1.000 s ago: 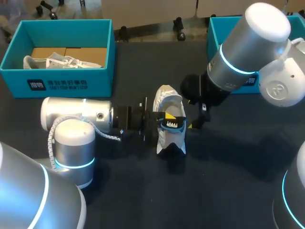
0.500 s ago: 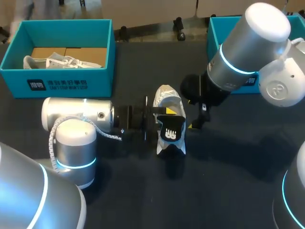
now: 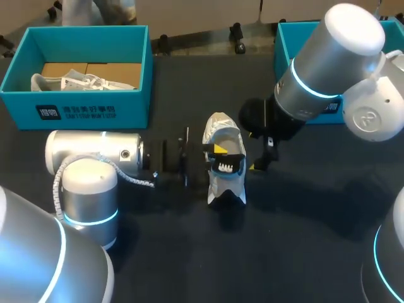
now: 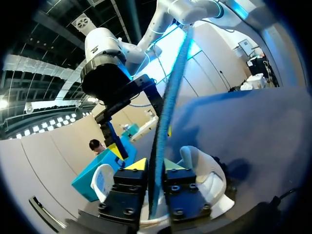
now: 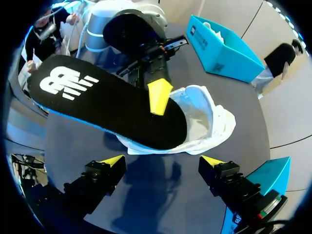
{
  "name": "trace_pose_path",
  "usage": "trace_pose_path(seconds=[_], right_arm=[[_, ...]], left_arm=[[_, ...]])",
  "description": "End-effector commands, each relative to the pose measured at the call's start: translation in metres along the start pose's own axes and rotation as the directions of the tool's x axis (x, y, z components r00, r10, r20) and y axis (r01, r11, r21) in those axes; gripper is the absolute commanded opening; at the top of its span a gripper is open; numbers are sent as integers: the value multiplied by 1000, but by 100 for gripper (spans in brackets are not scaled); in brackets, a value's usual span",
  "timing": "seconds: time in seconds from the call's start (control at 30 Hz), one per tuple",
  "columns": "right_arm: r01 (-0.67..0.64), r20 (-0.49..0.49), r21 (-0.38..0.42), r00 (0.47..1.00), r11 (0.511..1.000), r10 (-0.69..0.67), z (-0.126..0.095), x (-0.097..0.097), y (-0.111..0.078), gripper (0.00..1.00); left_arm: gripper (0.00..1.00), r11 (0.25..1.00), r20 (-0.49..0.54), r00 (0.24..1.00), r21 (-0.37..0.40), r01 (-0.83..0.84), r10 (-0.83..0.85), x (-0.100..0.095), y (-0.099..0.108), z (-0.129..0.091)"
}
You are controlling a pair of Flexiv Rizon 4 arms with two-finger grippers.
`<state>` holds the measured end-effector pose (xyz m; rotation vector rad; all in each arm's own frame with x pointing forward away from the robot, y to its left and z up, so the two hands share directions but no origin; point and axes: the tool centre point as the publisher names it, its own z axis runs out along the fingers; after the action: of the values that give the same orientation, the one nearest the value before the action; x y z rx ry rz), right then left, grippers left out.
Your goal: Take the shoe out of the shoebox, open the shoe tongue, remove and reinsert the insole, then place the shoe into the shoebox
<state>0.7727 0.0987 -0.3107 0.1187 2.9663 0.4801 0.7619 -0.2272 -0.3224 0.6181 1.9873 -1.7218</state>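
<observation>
Change shows in the insole [image 3: 228, 164] and the left arm. Half a second ago the black insole's printed face was turned up toward the head camera. Now it is tipped so that its printed face shows foreshortened there, and the arm has drawn back a little toward its own side. The left gripper [image 4: 153, 166] is clamped on the insole, a yellow tip on each face, holding it over the opening of the white shoe [image 3: 226, 188], which stands near the table's middle. The right gripper [image 5: 163, 161] hangs just beside the shoe, fingers spread with nothing between them. A white logo marks the insole's upper face. Dark print runs along the front wall of the left shoebox [image 3: 132, 110], where a second shoe [image 3: 76, 82] lies beside brown cardboard. Another teal shoebox [image 3: 284, 47] shows partly behind the right arm. The table [image 3: 303, 240] is dark and matte.
</observation>
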Motion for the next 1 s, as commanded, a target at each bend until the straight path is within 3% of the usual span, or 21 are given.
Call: trace_pose_path(seconds=[0.03, 0.5, 0.77, 0.8, 0.83, 0.87, 1.0], right_arm=[[-1, 2, 3, 1000, 1000, 1, 1, 1, 1, 100], [-1, 2, 3, 1000, 1000, 1, 1, 1, 1, 100], [-1, 2, 3, 1000, 1000, 1, 1, 1, 1, 100], [-1, 2, 3, 1000, 1000, 1, 1, 1, 1, 100], [-1, 2, 3, 1000, 1000, 1, 1, 1, 1, 100], [-1, 2, 3, 1000, 1000, 1, 1, 1, 1, 100], [-1, 2, 3, 1000, 1000, 1, 1, 1, 1, 100]], left_arm=[[0, 1000, -7, 1000, -14, -1, 1, 1, 4, 1], [0, 998, -34, 999, -58, -30, 28, -4, 27, 12], [0, 997, -21, 1000, -77, -16, 14, -5, 31, 6], [5, 997, -20, 1000, -77, -15, 14, -4, 29, 5], [29, 997, -21, 1000, -73, -15, 13, -4, 27, 4], [38, 998, -21, 1000, -66, -15, 14, -4, 24, 3], [36, 999, -20, 1000, -39, -21, 20, -4, 13, 2]])
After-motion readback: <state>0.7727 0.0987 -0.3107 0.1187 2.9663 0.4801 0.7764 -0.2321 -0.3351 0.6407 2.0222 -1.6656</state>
